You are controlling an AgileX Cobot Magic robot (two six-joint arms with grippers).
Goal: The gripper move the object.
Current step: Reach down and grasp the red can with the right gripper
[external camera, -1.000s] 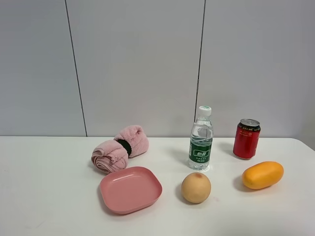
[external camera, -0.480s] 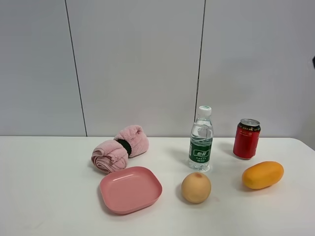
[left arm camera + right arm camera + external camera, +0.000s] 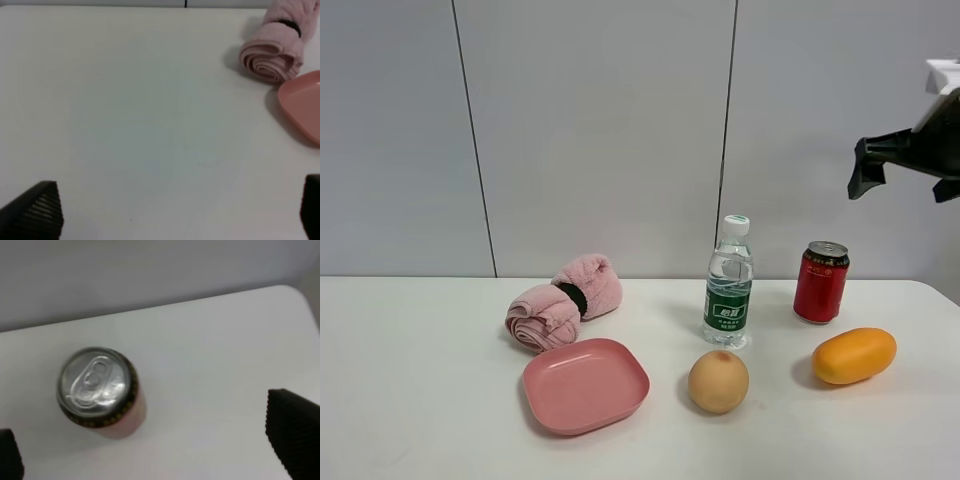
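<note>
R gripper (image 3: 865, 165) hangs well above can (image 3: 821, 282); wrist cam shows jaws spread wide, nothing held. Can upright at back right of table (image 3: 420, 400), near bottle (image 3: 728, 295). L gripper (image 3: 172, 210), also spread, seen only in its wrist cam, w/ towel (image 3: 272, 55) and plate (image 3: 302, 105).

One can (image 3: 821, 282), one bottle (image 3: 728, 285), two fruits, oval fruit (image 3: 854, 356) and round fruit (image 3: 718, 381), one plate (image 3: 585, 385), one rolled towel (image 3: 563, 300), one table (image 3: 420, 400), my two claws, left claw (image 3: 172, 212) and right claw (image 3: 863, 168)
</note>
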